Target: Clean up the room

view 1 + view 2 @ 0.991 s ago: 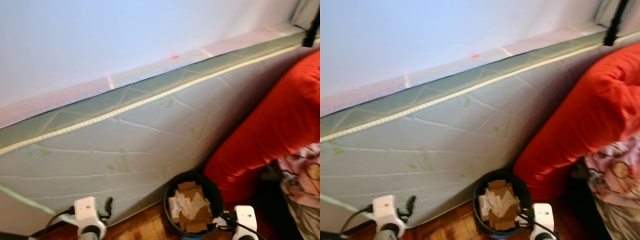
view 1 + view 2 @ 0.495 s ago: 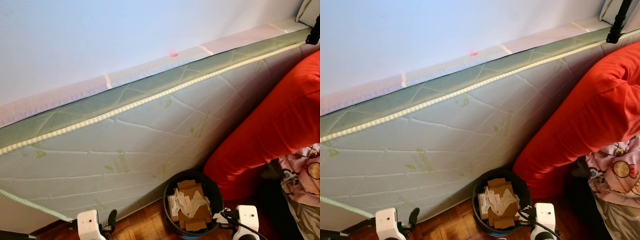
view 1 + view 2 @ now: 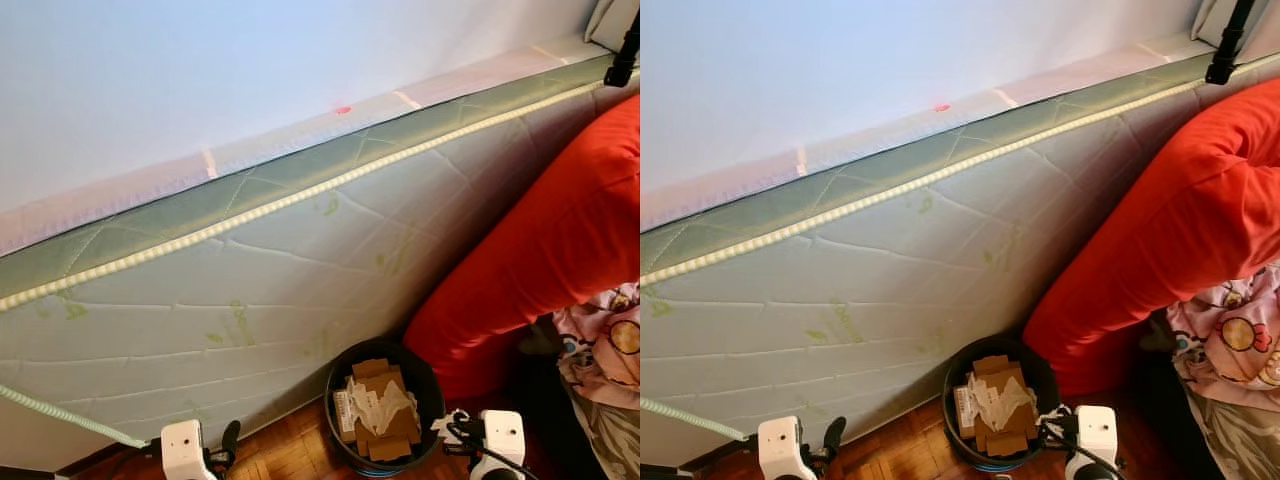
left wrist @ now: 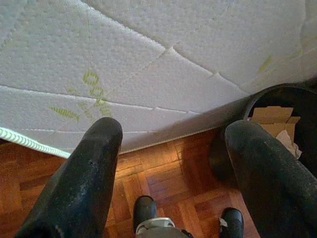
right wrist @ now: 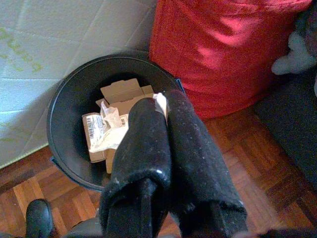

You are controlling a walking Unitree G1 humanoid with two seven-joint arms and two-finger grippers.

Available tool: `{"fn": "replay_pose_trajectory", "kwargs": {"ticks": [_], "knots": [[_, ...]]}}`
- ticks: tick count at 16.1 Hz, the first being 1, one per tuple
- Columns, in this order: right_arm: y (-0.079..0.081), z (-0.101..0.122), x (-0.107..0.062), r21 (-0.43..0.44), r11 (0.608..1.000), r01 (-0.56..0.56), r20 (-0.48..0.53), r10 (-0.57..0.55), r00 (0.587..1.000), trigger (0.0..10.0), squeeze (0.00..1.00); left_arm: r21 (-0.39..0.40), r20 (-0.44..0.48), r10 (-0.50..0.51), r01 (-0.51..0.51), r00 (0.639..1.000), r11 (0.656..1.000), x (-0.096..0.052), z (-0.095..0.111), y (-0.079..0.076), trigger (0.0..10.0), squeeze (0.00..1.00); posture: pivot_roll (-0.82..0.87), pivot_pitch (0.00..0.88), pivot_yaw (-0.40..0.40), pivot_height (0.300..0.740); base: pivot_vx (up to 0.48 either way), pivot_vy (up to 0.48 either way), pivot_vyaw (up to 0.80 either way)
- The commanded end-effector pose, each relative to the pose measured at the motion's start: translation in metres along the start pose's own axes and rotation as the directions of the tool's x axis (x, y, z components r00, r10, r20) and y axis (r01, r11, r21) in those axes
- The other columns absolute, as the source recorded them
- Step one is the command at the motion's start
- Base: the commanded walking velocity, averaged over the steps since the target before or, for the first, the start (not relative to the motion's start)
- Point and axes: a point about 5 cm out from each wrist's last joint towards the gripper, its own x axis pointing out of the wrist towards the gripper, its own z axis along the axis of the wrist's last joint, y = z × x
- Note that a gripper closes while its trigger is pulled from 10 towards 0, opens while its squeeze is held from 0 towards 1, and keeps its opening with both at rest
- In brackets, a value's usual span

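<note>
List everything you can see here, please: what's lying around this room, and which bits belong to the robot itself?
Mattress: one, white with green trim, on edge against the wall.
Bin: one, black, on the floor by the mattress, holding cardboard pieces and crumpled paper.
Cushion: one, red, right of the bin.
Cartoon-print fabric: one, pink, far right.
Floor: brown wood parquet.
Left gripper: black fingers, spread, above the floor.
Right gripper: black fingers, closed on a white scrap, over the bin.

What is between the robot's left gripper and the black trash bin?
Just bare wooden floor, seen in the left wrist view. The left gripper is open, and the bin stands off to one side, against the mattress.
</note>
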Motion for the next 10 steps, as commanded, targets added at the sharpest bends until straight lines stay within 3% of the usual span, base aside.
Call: {"fn": "replay_pose_trajectory", "kwargs": {"ticks": [1,3,4,5,6,8,10], "knots": [[-0.004,-0.006,-0.006,0.011,1.0,0.023,-0.009,-0.023,1.0,10.0,0.0,-0.007,-0.029,0.017,-0.018,0.999,1.0,-0.006,-0.009,0.004,10.0,0.0,-0.06,0.166,-0.032,0.74,0.0,0.0,0.0],[-0.004,-0.004,-0.006,0.016,1.0,0.025,0.011,-0.025,1.0,10.0,0.0,-0.007,-0.027,0.017,-0.017,0.999,1.0,-0.007,-0.009,0.003,10.0,0.0,-0.06,0.161,-0.031,0.74,0.0,0.0,0.0],[0.006,0.044,0.016,-0.035,0.999,-0.01,0.23,0.018,0.973,10.0,0.0,-0.006,-0.024,0.017,-0.017,1.0,1.0,-0.007,-0.009,0.003,10.0,0.0,-0.06,0.158,-0.03,0.74,0.0,0.0,0.0],[0.016,0.083,0.026,-0.065,0.997,-0.032,0.39,0.055,0.919,10.0,0.0,-0.005,-0.022,0.017,-0.017,1.0,1.0,-0.007,-0.009,0.003,10.0,0.0,-0.06,0.158,-0.03,0.74,0.0,0.0,0.0],[0.027,0.127,0.027,-0.106,0.993,-0.054,0.557,0.104,0.824,10.0,0.0,-0.005,-0.014,0.019,-0.019,1.0,1.0,-0.006,-0.007,0.004,10.0,0.0,-0.06,0.154,-0.032,0.74,0.0,0.0,0.0],[0.027,0.126,0.022,-0.103,0.993,-0.058,0.558,0.106,0.823,10.0,0.0,-0.002,-0.01,0.018,-0.018,1.0,1.0,-0.005,-0.006,0.004,10.0,0.0,-0.06,0.16,-0.031,0.74,0.0,0.0,0.0],[0.021,0.111,0.018,-0.094,0.995,-0.042,0.515,0.085,0.853,10.0,0.0,-0.001,-0.004,0.019,-0.019,1.0,1.0,-0.005,-0.005,0.003,10.0,0.0,-0.06,0.169,-0.032,0.74,0.0,0.0,0.0]]}}
